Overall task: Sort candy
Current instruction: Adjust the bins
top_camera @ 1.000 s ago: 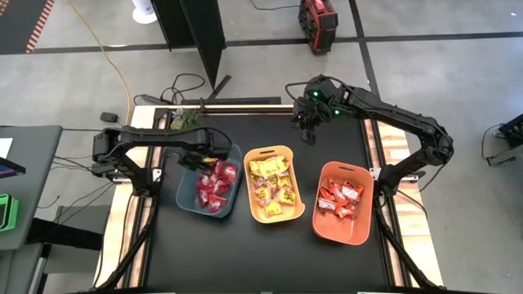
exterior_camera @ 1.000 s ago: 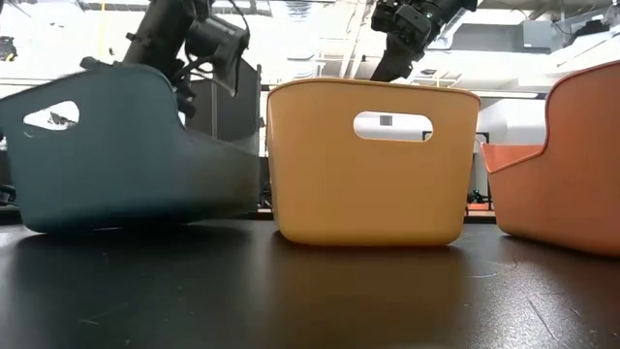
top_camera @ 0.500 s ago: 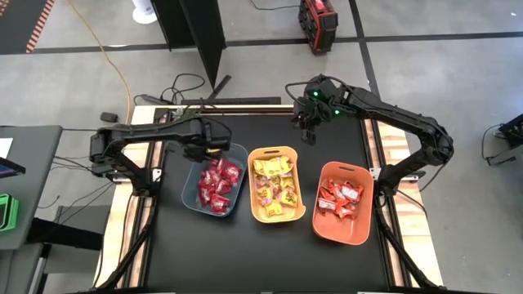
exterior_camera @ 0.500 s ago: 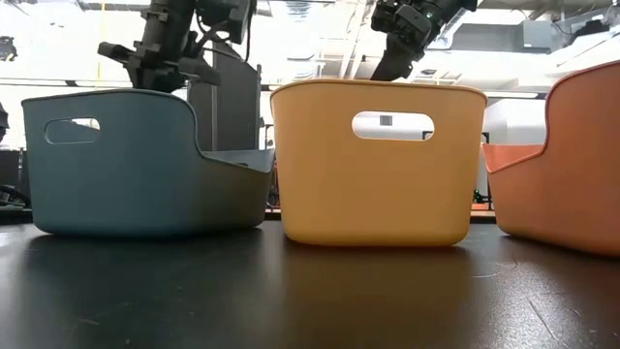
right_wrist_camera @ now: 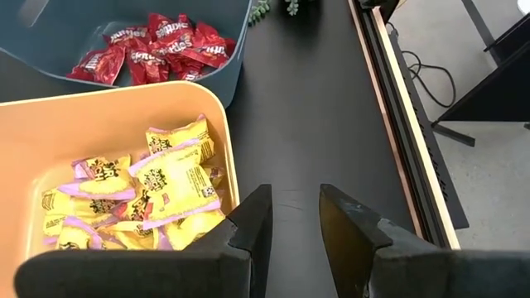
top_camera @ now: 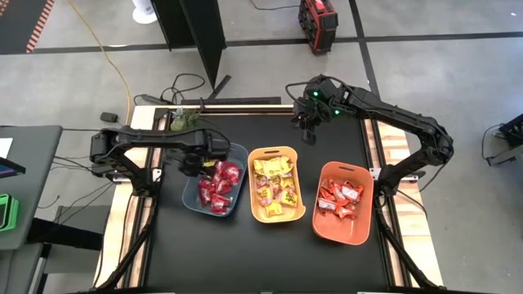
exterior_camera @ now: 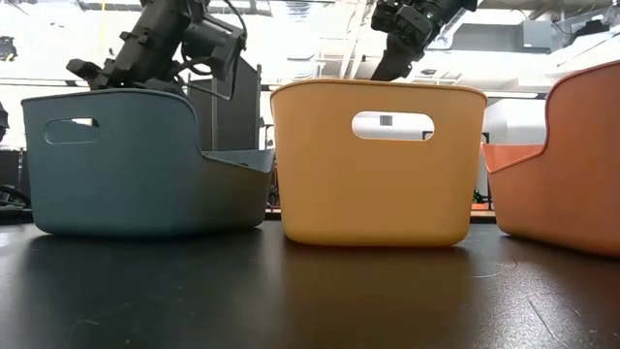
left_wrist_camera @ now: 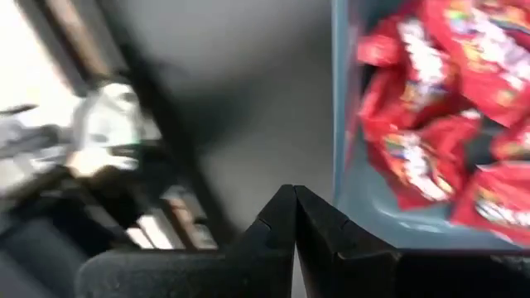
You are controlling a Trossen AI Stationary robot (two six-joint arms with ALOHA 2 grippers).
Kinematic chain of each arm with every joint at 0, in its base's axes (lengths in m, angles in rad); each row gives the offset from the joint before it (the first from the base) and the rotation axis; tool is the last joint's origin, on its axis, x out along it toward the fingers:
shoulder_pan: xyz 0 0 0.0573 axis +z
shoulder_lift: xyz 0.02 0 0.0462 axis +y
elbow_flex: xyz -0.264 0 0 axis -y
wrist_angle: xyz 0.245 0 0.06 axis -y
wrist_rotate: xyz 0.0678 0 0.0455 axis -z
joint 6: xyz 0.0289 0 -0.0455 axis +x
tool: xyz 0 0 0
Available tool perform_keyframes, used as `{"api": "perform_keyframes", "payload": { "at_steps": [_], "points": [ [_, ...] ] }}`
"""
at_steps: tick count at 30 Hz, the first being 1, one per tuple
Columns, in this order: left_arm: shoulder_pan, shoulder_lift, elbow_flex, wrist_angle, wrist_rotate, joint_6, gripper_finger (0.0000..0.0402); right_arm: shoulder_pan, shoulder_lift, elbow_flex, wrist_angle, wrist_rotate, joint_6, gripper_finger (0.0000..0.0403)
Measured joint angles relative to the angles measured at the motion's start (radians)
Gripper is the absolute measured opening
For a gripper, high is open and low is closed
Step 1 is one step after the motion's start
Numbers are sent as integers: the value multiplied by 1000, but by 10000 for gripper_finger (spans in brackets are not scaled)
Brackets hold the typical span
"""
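Deep red candy lies in the blue-grey bin. Yellow candy fills the yellow bin, and orange-red candy the orange bin. All three bins stand flat on the black table. My left gripper is shut and points steeply down at the blue-grey bin's far left rim; its tips stand just outside the bin's wall. My right gripper hangs open over the table's far side with nothing between its fingers. My left gripper's shut fingertips come from above beside the outer face of the blue-grey bin's left wall. I cannot tell whether they touch it.
A small green sprig lies at the table's far left corner. Bare black table stretches along the near edge, in front of the bins, and between the yellow bin and the far right edge.
The blue-grey bin stood tipped a second ago, one end lifted; it has dropped flat and now sits slightly farther toward the table's right. My left gripper rose toward the far edge, then came back down to the bin's left rim.
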Motion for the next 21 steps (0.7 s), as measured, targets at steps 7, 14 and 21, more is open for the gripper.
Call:
{"api": "perform_keyframes", "payload": {
  "at_steps": [7,14,21],
  "points": [
    [-32,1,1,129,123,-10,0,-5,0,0,-3,0,0,119],
    [-60,2,1,157,147,-15,0,-13,0,1,-167,0,83,119],
    [-54,2,1,147,79,21,0,-41,-1,1,-302,1,161,103]
  ]
}}
